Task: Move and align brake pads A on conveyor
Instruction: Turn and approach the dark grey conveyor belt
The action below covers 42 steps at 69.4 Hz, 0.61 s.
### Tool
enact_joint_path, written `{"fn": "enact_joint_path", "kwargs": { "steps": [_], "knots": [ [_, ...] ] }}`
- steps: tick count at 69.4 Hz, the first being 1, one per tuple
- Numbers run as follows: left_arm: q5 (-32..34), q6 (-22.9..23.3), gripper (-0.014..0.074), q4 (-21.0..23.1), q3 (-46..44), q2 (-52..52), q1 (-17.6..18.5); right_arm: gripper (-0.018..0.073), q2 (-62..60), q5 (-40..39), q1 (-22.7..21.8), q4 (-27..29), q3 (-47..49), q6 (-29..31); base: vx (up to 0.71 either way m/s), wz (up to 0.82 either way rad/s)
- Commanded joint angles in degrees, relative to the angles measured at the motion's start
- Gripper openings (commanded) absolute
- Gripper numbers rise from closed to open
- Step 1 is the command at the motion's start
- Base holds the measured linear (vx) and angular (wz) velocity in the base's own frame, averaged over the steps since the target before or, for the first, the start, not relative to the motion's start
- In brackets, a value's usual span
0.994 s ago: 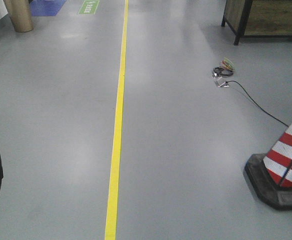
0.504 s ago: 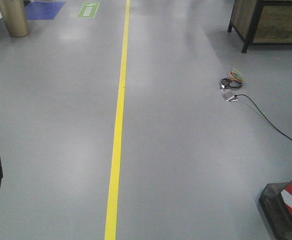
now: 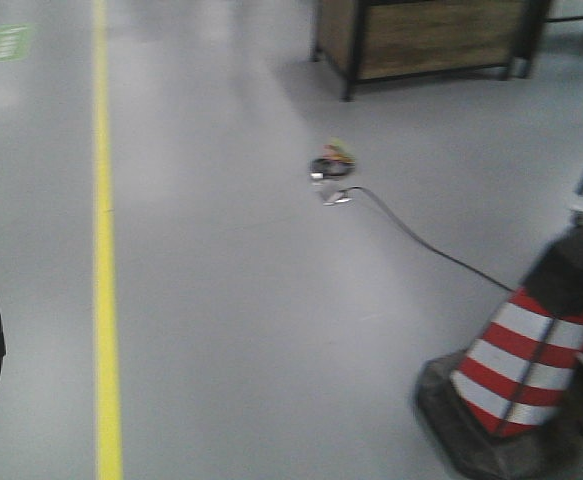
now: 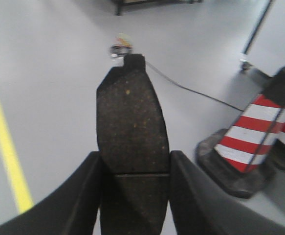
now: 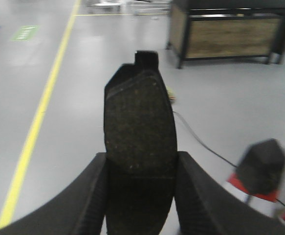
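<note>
Two brake pads are held, one by each arm; the left gripper (image 4: pixel 135 196) has its fingers (image 4: pixel 86 196) closed against the sides of a dark, speckled brake pad (image 4: pixel 131 125), which juts forward with a thin groove across it near the fingers; the right gripper (image 5: pixel 140 196) clamps a second brake pad (image 5: pixel 140 132) the same way, its notched tab pointing away; both pads hang above grey floor (image 3: pixel 271 300); a yellow line (image 3: pixel 106 300), a striped cone (image 3: pixel 516 360) and a black cable (image 3: pixel 411 235) lie below; no conveyor shows.
</note>
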<state>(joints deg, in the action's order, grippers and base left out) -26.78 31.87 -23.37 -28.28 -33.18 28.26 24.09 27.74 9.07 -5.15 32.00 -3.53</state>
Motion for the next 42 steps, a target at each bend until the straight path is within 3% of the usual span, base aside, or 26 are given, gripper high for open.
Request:
{"fn": "enact_joint_path", "kwargs": {
  "steps": [1, 42],
  "knots": [
    [4.93, 0.49, -0.0006, -0.89, -1.66, -0.02, 0.21, -0.0004, 0.30, -5.74, -0.44, -0.61, 1.60, 0.49, 0.23, -0.91],
    [4.93, 0.49, -0.0006, -0.89, -1.66, -0.02, 0.21, -0.0004, 0.30, -5.74, -0.44, -0.61, 1.60, 0.49, 0.20, -0.81]
  ]
}}
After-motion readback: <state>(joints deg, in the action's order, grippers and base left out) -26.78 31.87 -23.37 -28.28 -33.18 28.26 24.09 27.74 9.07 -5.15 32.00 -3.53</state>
